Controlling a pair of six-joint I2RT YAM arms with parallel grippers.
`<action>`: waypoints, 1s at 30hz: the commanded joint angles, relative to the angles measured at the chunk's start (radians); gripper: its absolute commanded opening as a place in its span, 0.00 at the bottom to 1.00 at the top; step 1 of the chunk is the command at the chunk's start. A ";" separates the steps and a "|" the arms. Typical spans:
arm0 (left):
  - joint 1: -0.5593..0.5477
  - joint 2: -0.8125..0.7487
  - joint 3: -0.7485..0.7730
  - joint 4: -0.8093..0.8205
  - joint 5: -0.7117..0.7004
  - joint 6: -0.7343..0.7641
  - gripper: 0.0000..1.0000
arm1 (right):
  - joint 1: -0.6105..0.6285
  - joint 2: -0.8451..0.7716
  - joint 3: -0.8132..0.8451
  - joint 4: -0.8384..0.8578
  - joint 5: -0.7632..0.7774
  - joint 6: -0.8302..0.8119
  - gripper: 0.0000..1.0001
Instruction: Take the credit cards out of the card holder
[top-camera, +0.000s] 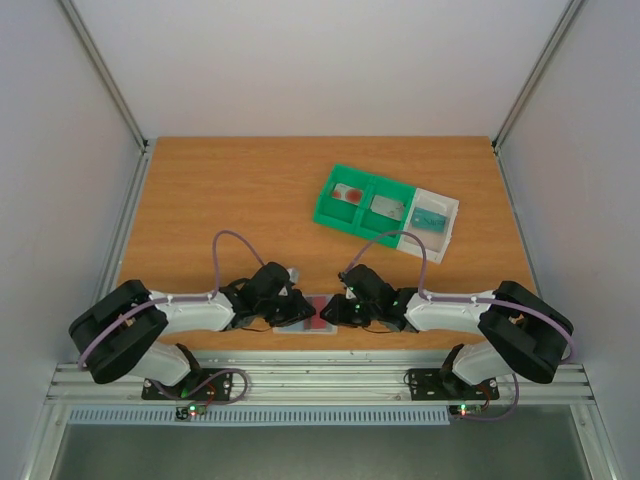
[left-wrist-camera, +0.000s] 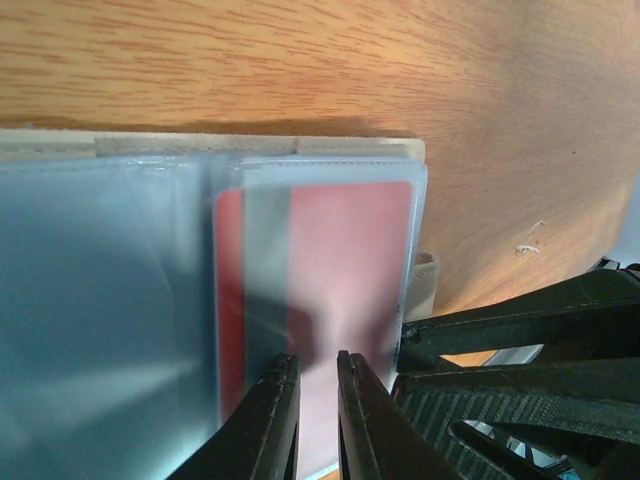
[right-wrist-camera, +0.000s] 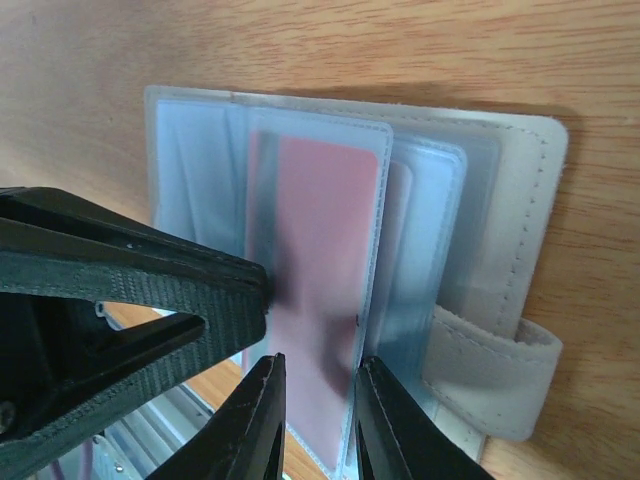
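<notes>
**Card extraction**

The open beige fabric card holder is laid at the table's near edge, dark red plastic card sleeved inside. Left gripper and right gripper fingers are narrowly parted; grips cannot be told. Only the card should be pinched.

From above, the left gripper and right gripper cover part of the holder. What lies in the green tray is too small for you to identify. In the left wrist view the holder runs off the left and bottom edges. Its sleeve clouds the red card, and you can't tell whether either gripper pinches it.
</notes>
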 joint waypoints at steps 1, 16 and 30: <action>0.000 0.007 -0.025 0.086 0.008 -0.012 0.13 | 0.007 -0.011 -0.016 0.074 -0.026 0.027 0.22; 0.053 -0.299 -0.020 -0.328 -0.155 0.041 0.31 | 0.007 0.058 -0.044 0.217 -0.071 0.091 0.23; 0.151 -0.374 -0.082 -0.466 -0.201 0.097 0.37 | 0.007 0.079 -0.020 0.250 -0.091 0.097 0.24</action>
